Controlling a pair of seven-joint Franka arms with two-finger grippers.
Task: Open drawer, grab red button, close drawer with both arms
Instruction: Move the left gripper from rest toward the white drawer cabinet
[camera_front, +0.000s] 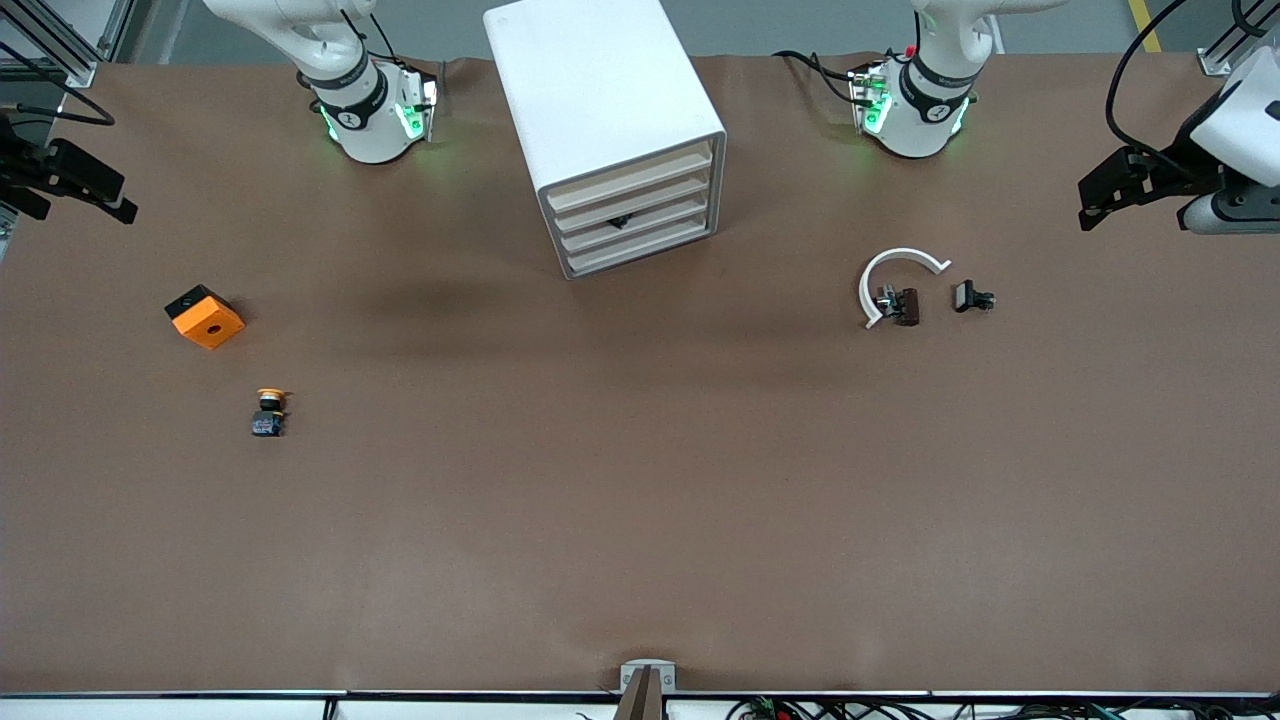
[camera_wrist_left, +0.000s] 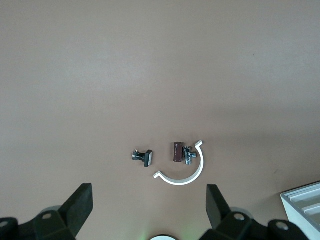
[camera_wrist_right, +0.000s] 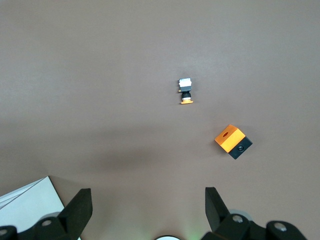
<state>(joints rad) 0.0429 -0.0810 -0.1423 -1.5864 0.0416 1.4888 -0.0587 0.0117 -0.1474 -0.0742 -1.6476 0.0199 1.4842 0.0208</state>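
Cabinet (camera_front: 605, 120) stands on the desk (camera_front: 640, 500) between the two arm bases, its four drawers facing the front camera and all shut. A small dark object shows at the front of the third drawer (camera_front: 637, 224) down; whether that is the red-capped button cannot be told, and no red cap is visible anywhere on the desk.

Left gripper (camera_front: 1100, 195) hangs over the left arm's end of the desk, fingers (camera_wrist_left: 80, 205) spread apart and empty. Right gripper (camera_front: 100, 195) hangs over the right arm's end, likewise apart and holding nothing. Both arms wait clear of the cabinet.

Other items: an orange cube (camera_front: 204, 316) and a yellow-capped button (camera_front: 268, 411) toward the right arm's end; a white curved clip (camera_front: 890, 270) with a brown part (camera_front: 905, 306) touching it, and a small black part (camera_front: 970, 297) just beside, toward the left arm's end.

Assessment: the task has not begun; the first step is opening a drawer. The drawer fronts are thin and closely stacked, so the pulling gripper should come in level with the chosen front and hook only that edge, then draw straight out along the cabinet's skewed axis. The cabinet looks light and may slide; the second arm could brace its top or side. The loose yellow-capped button should not be taken for the target.
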